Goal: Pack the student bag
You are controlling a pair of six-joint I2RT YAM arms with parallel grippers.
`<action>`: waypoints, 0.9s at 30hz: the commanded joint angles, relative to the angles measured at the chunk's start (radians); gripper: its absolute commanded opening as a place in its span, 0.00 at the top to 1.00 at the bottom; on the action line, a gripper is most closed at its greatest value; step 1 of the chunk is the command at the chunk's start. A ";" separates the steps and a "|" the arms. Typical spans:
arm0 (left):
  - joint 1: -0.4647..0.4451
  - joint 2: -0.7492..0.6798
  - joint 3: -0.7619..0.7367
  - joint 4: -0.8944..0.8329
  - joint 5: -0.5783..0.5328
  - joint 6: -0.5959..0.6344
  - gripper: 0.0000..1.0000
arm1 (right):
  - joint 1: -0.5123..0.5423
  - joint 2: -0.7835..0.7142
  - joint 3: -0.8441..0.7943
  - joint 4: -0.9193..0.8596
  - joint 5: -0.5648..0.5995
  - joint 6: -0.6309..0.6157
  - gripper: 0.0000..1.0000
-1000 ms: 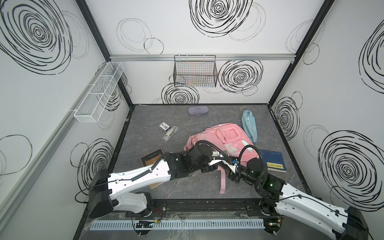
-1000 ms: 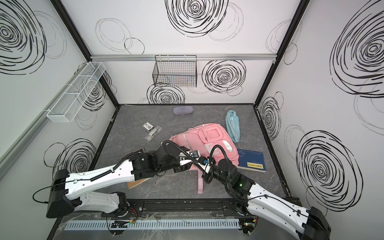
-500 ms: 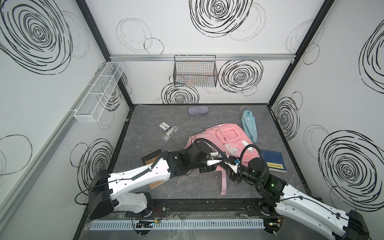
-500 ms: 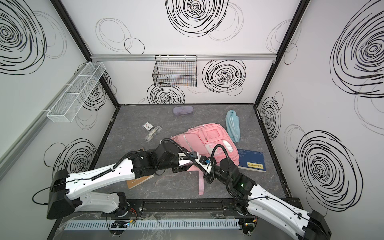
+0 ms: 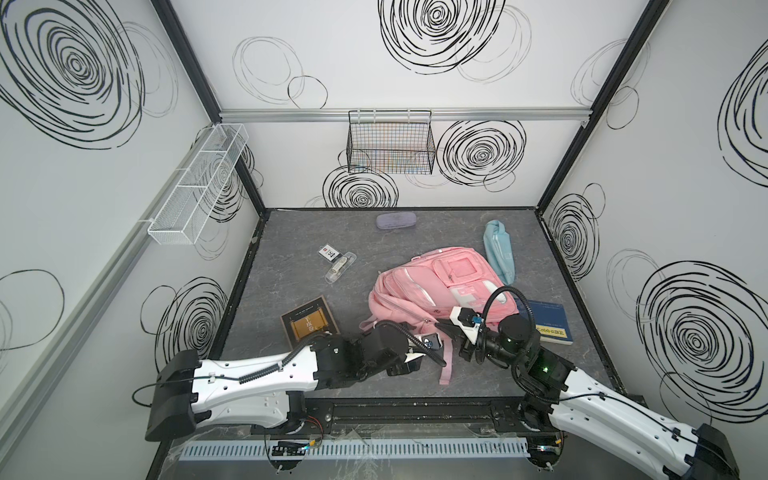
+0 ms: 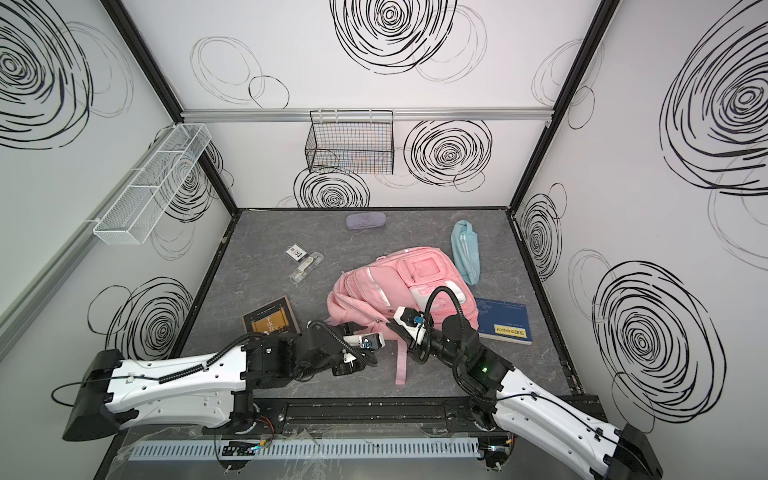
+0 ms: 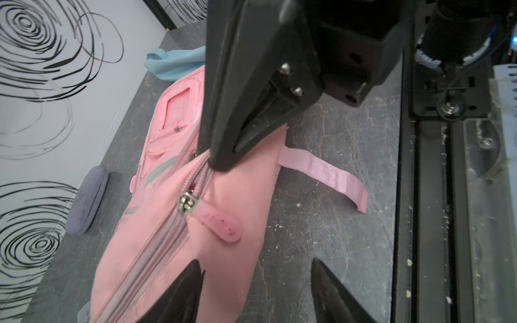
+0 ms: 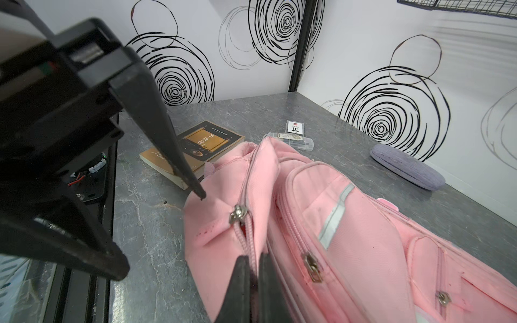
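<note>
The student bag (image 5: 436,286), a large pink fabric backpack, lies limp just three o'clock of the grey worktop's (image 5: 291,232) middle. The right hand (image 8: 253,257) is closed tight, pinching its zip edge at six o'clock. The left hand (image 7: 256,263) gapes empty beside the rubbery pink zip pull (image 7: 218,226), probably the surest hold.

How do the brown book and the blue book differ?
In both top views the brown book lies left of the student bag, the blue book right. The brown book's cover shows a gold panel, the blue book's a yellow strip. Both lie closed, flat, outside the bag.
</note>
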 commanded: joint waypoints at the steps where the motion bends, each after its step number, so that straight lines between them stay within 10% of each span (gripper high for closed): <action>1: -0.010 0.000 -0.002 0.149 -0.160 -0.138 0.35 | -0.003 -0.016 0.031 0.140 -0.018 0.014 1.00; 17: -0.063 0.133 0.030 0.247 -0.272 -0.209 0.44 | -0.003 -0.027 0.030 0.145 -0.025 0.021 1.00; 27: -0.042 0.107 0.032 0.199 -0.264 -0.224 0.82 | -0.003 -0.037 0.030 0.137 -0.028 0.019 1.00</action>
